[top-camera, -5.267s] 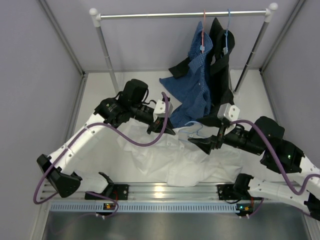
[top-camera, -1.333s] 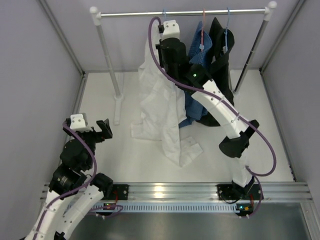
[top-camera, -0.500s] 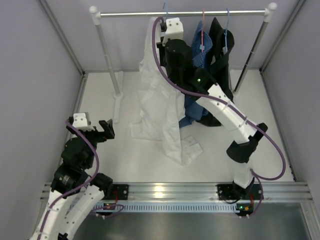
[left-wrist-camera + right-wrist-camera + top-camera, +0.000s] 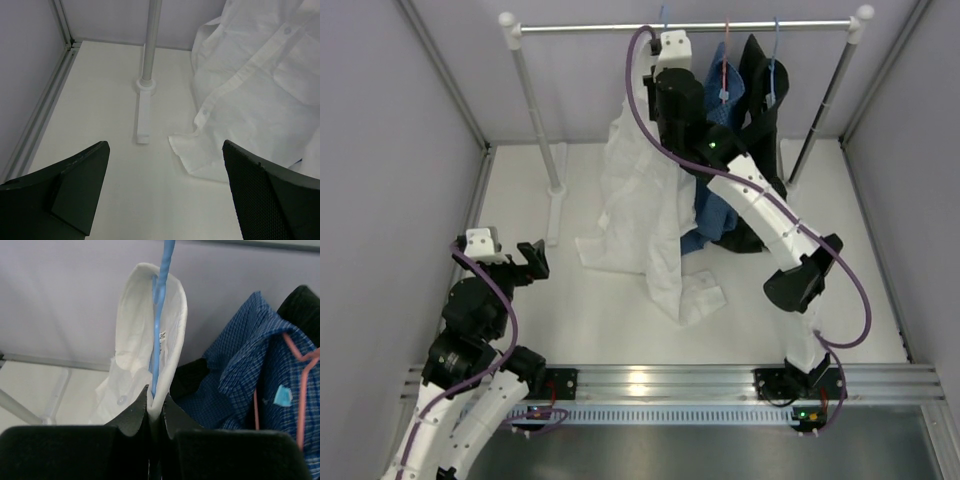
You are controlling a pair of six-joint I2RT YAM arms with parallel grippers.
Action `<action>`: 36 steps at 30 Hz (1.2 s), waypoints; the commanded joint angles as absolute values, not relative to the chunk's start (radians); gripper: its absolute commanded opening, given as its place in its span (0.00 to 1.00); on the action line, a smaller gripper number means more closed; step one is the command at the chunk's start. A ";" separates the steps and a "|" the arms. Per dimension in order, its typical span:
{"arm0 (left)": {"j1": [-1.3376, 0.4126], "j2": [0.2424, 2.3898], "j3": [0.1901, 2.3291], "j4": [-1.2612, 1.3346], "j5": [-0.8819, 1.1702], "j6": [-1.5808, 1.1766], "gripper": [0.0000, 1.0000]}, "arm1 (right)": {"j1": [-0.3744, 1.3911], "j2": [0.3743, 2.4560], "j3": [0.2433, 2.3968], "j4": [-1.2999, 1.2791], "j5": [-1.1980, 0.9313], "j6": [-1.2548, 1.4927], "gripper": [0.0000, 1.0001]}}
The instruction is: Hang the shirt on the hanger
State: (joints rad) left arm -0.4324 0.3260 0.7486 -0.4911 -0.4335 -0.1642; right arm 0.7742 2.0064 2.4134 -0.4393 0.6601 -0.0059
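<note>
The white shirt (image 4: 640, 215) hangs from beside the rail, its hem and a sleeve trailing on the table. In the right wrist view its collar (image 4: 131, 325) wraps the light-blue hanger (image 4: 159, 315), whose wire rises out of the top of the frame. My right gripper (image 4: 155, 400) is shut on the collar and the hanger wire together, high up by the rail. My left gripper (image 4: 165, 147) stands open low at the left (image 4: 525, 262), nothing between its fingers, with the shirt's hem (image 4: 250, 90) ahead and to the right of it.
The rail (image 4: 590, 29) runs between two posts (image 4: 535, 110), (image 4: 825, 105). A blue checked shirt (image 4: 245, 365) on a red hanger (image 4: 300, 390) and a black garment (image 4: 760, 110) hang right of the white shirt. The left post's foot (image 4: 144, 115) lies ahead of my left gripper. Walls enclose the table.
My right arm has carried the shirt and hanger a little to the left and up toward the rail. The left arm has moved away to the left and opened.
</note>
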 commanded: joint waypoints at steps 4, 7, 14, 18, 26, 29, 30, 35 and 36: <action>-0.426 0.318 0.742 -0.436 -0.423 -0.170 0.98 | 0.820 2.011 2.338 -0.319 0.708 0.057 0.00; -0.426 0.318 0.744 -0.436 -0.426 -0.170 0.98 | 0.879 2.042 2.339 -0.260 0.810 -0.035 0.00; -0.425 0.311 0.739 -0.430 -0.425 -0.169 0.98 | 0.888 2.051 2.335 -0.256 0.850 -0.023 0.01; -0.425 0.313 0.739 -0.431 -0.426 -0.167 0.98 | 0.891 2.010 2.293 -0.256 0.845 -0.017 0.61; -0.399 0.336 0.745 -0.433 -0.420 -0.179 0.98 | 0.896 1.821 2.177 -0.386 0.738 0.061 0.99; -0.368 0.354 0.749 -0.434 -0.402 -0.187 0.98 | 0.896 1.613 2.007 -0.390 0.709 0.074 0.99; -0.359 0.365 0.750 -0.434 -0.400 -0.192 0.98 | 0.896 1.564 1.959 -0.382 0.700 0.072 0.99; -0.310 0.400 0.761 -0.448 -0.400 -0.207 0.98 | 0.894 1.213 1.601 -0.335 0.634 0.094 0.99; -0.310 0.426 0.775 -0.471 -0.406 -0.213 0.98 | 0.894 1.156 1.483 -0.316 0.634 0.098 0.99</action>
